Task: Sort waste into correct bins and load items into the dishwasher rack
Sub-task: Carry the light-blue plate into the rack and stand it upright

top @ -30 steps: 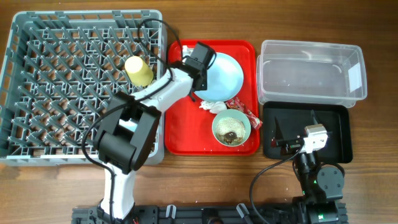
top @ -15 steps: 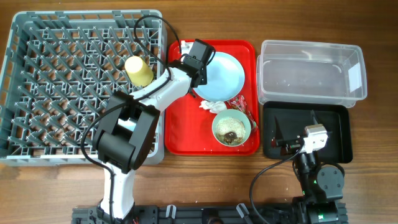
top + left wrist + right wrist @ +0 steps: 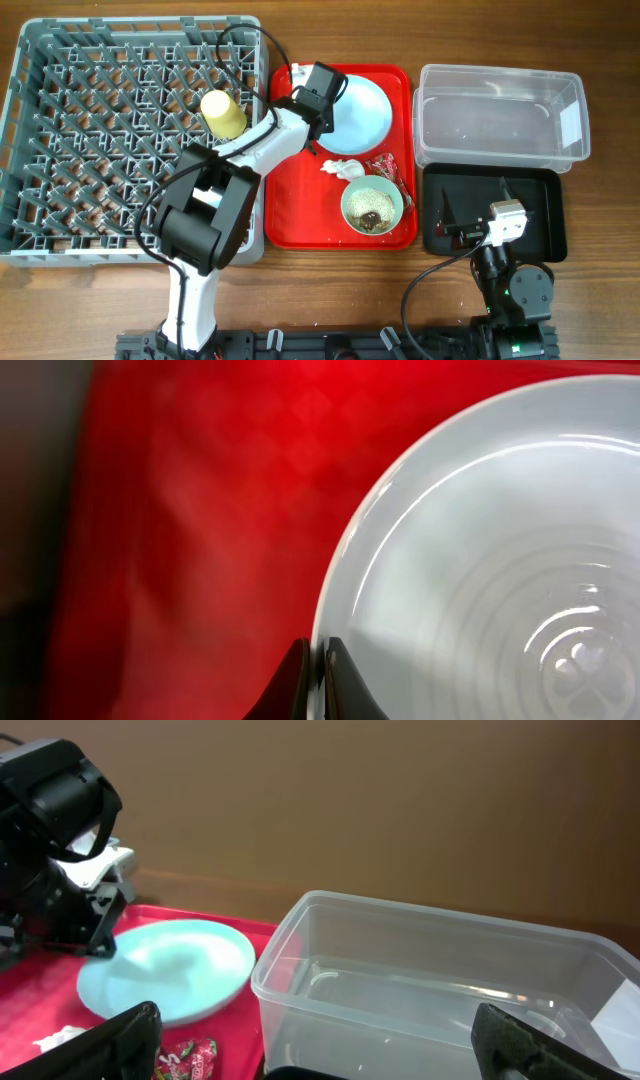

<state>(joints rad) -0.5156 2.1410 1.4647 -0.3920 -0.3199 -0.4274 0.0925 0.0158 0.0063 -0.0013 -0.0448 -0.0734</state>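
Observation:
My left gripper (image 3: 322, 103) is shut on the left rim of the light blue plate (image 3: 360, 112), which sits over the back of the red tray (image 3: 300, 205). The left wrist view shows both fingers (image 3: 315, 682) pinching the plate's edge (image 3: 480, 560). A pale green bowl with rice and brown scraps (image 3: 372, 206) sits at the tray's front. A white tissue (image 3: 343, 168) and a red wrapper (image 3: 386, 170) lie between bowl and plate. The yellow cup (image 3: 223, 114) stands in the grey rack (image 3: 60, 150). My right gripper (image 3: 458, 226) is open and empty over the black tray (image 3: 530, 195).
The clear tub (image 3: 500, 115) stands behind the black tray and fills the right wrist view (image 3: 440, 980), with the plate (image 3: 170, 970) to its left. A white (image 3: 298, 72) part of my left gripper is over the red tray's back left corner. The left arm reaches across the rack's right edge.
The plate in my left gripper has shifted slightly toward the back of the red tray and looks flatter than before. The right arm has not moved.

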